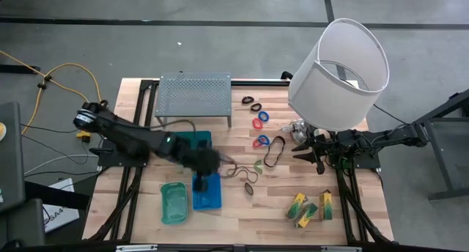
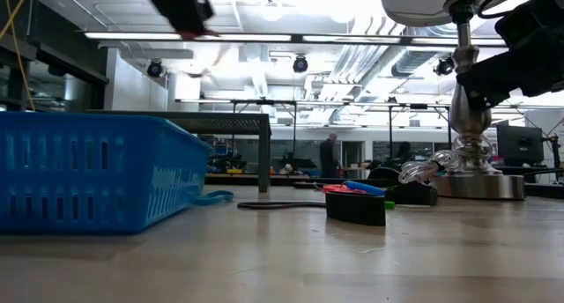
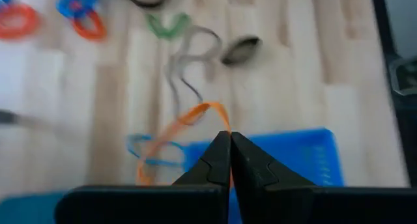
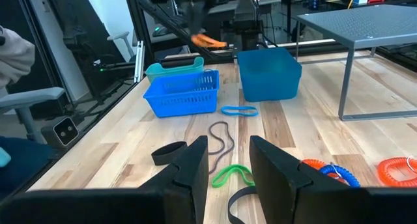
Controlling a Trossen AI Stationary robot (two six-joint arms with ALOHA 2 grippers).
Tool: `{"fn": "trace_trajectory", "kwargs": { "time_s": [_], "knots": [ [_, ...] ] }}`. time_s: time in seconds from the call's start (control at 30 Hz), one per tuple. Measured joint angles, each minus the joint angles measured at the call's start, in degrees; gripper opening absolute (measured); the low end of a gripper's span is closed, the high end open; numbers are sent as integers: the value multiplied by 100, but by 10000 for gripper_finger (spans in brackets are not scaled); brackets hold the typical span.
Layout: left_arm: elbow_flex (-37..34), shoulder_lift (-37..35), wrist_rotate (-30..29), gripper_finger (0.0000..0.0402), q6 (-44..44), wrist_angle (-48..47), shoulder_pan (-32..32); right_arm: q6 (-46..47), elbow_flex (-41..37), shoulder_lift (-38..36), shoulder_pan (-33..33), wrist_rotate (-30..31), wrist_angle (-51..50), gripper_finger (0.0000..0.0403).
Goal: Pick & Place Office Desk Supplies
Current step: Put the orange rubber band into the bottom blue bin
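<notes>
Blue basket [image 1: 207, 191] under left pincer [image 1: 203, 180] — pinched on orange band [image 3: 189, 120], right pincer [image 1: 308, 151] half-open, empty — beside lamp [image 1: 338, 72]

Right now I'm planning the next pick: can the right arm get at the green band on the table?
Probably yes. The right end effector is open, and the green band lies on bare wood just ahead of it with nothing on top.

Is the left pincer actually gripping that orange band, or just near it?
Touching. In the left wrist view the left pincer is shut with the orange band looping out from between its tips, above the blue basket.
</notes>
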Motion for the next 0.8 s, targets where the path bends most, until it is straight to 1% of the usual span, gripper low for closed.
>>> {"fn": "trace_trajectory", "kwargs": {
  "time_s": [0.13,0.23,0.43,0.63,0.8],
  "knots": [
    [-10,4,-258,0,-507,-146,-522,0,-2,2,-2,-2,-2,101],
    [-10,4,-466,0,-662,-207,-731,0,-1,2,-1,-2,-2,101],
    [-125,146,-497,0,-778,-223,-755,0,-2,2,0,-2,-2,101],
    [-410,716,-497,0,-1233,-103,-758,0,0,2,-2,-2,-2,101],
    [-445,1093,-284,0,-1314,216,-817,1,-1,2,-2,-2,-1,101]
  ]
}}
